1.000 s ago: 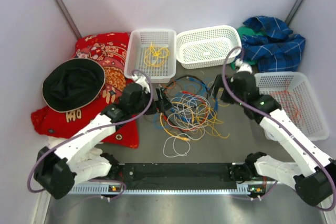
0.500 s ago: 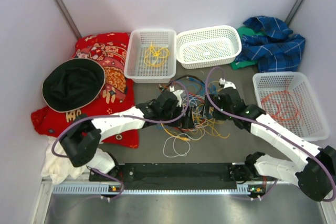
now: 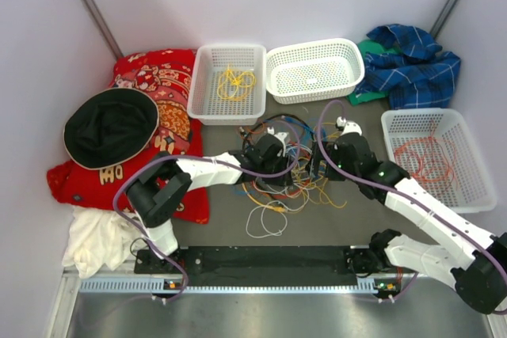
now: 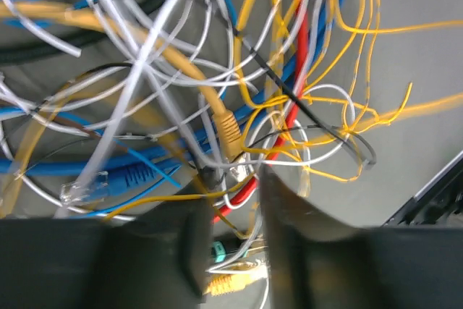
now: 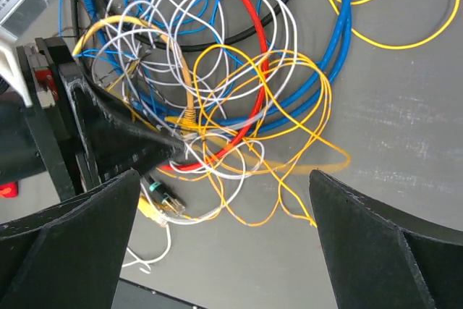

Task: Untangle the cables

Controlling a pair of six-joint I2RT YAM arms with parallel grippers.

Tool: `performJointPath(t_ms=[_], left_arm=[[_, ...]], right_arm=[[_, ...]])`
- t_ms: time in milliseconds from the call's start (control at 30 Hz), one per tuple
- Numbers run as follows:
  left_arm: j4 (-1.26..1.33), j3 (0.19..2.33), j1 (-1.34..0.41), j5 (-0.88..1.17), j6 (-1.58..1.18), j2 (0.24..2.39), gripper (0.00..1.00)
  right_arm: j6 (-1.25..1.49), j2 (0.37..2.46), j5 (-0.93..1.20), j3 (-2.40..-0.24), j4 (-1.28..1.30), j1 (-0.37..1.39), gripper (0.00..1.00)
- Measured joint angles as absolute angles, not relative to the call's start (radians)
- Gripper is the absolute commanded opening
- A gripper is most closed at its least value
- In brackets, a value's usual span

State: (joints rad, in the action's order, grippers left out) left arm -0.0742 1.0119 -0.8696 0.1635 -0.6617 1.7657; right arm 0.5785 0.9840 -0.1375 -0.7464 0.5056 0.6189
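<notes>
Cables between jaws of closing left end effector.

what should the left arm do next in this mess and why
Probably close the left gripper fully on the red cable that runs between its fingers, then lift a little. Its jaws sit deep in the tangle of cables, and the right gripper hangs wide open just above, ready to take another loop.
</notes>
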Motion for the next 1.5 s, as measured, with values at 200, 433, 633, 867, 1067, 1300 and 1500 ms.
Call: performJointPath(t_ms=[200,433,633,867,1067,1300,1500], left_arm=[[-0.097,1.044,-0.860,0.148,-0.617,1.737,0.00],[-0.205,1.044,-0.814,0.105,-0.575,1.417,0.00],[-0.271,1.084,-0.776,0.024,-0.512,1.154,0.00],[-0.364,1.124,-0.770,-0.017,-0.471,1.132,0.00],[-0.412,1.126,-0.770,-0.021,-0.464,1.132,0.00],[-0.435,1.134,-0.770,-0.021,-0.452,1.131,0.00],[-0.435,1.133,-0.770,-0.020,-0.454,1.112,0.00]], right_arm=[[0.576,0.933,-0.147,-0.747,0.522,0.619,0.99],[0.576,0.862,-0.152,-0.749,0.527,0.619,0.99],[0.567,0.807,-0.136,-0.786,0.521,0.619,0.99],[0.556,0.846,-0.118,-0.793,0.500,0.619,0.99],[0.550,0.899,-0.097,-0.752,0.445,0.620,0.99],[0.534,1.109,-0.216,-0.794,0.443,0.619,0.99],[0.543,1.206,-0.205,-0.847,0.414,0.619,0.99]])
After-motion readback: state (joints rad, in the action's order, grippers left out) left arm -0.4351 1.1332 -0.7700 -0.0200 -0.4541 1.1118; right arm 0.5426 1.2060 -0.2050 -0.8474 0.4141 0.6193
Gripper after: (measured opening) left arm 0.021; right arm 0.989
